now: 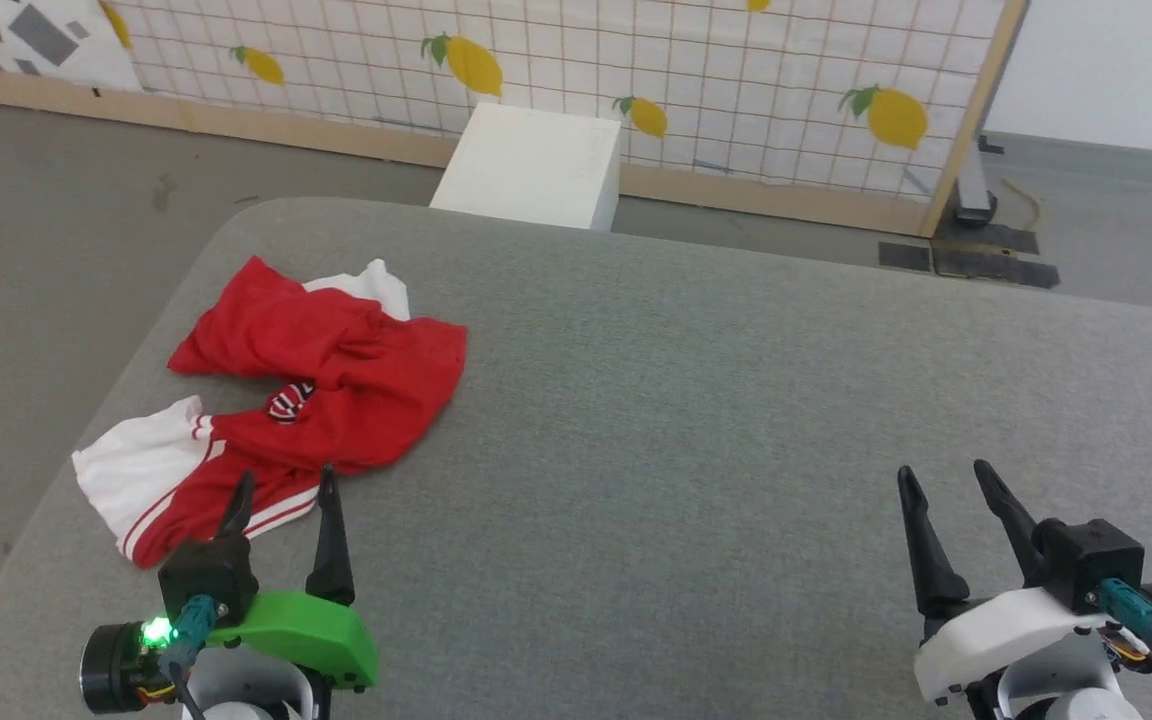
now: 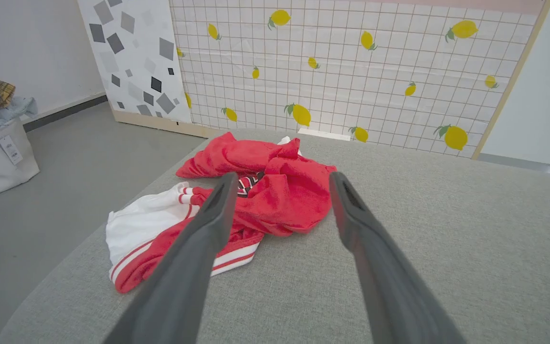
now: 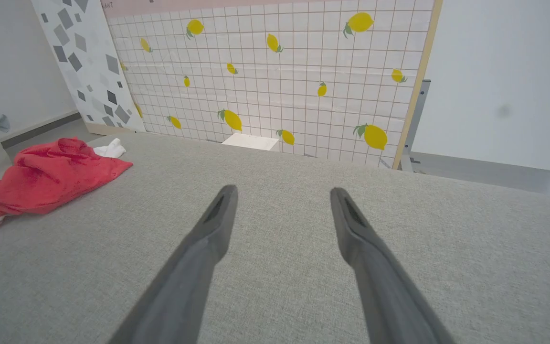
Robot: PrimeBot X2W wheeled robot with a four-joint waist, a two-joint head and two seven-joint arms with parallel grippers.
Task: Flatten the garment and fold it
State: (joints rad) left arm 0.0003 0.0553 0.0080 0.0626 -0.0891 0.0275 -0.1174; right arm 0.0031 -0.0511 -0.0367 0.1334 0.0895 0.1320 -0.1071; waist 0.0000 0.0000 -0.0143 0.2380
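Shirt (image 1: 336, 380), red with white sleeves, lies crumpled in a heap on the grey padded table (image 1: 686, 420), just ahead of the left gripper (image 1: 286, 473) and well off to the left of the right gripper (image 1: 942, 467). Both grippers have their fingers spread apart and hold nothing. The left one's fingertips are short of the near edge of the heap and well above it, not touching it, and the right one hangs over bare table. The cloth looks thin, light and limp, so it should drape from any pinch, keep no shape of its own, and probably drag a little on the woven table cover rather than slide freely. Folds overlap through the middle, so a grip there would likely catch several layers and only bunch it further. The better holds seem to be at the edges. A striped band (image 1: 276, 510) lies below and ahead of the left fingertips, with one white sleeve (image 1: 131, 470) just to their left. The other sleeve (image 1: 376, 285) peeks out on the far side of the heap. The loose red edge (image 1: 441, 385) is the part nearest the right gripper, and taking one layer there and one at the band would probably let the two arms draw the shirt open.
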